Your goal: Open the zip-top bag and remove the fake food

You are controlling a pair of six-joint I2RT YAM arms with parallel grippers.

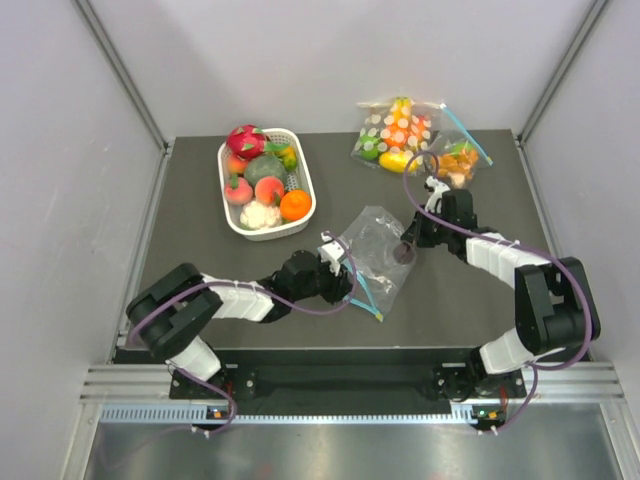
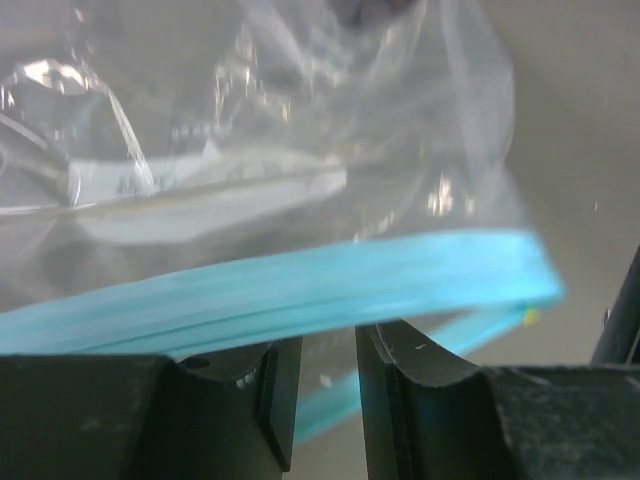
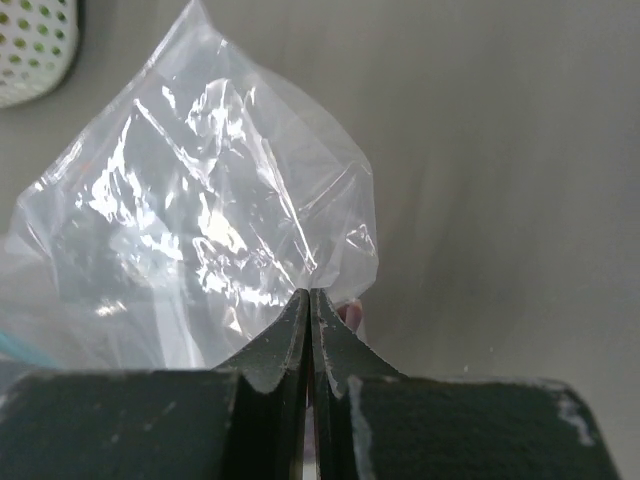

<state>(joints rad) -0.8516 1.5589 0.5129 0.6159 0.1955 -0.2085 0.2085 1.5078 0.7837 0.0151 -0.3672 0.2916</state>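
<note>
Dark grey tabletop [image 1: 200, 230]. 3 plain white walls [image 1: 330, 50] enclose it. Ridged metal rail [image 1: 330, 385] along near edge. Even light.

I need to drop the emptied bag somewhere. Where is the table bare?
Bare: left of the white basket, and the front-right corner by the right gripper. Crowded: the back right, with the polka-dot bag, and mid-table, where the zip-top bag lies.

White basket [image 1: 303, 226] at back left; polka-dot bag [image 1: 395, 132] and small bag of orange pieces [image 1: 460, 162] touching, back right.

clear zip-top bag [image 1: 375, 252] mid-table, fake food [image 1: 246, 141] in basket
</note>
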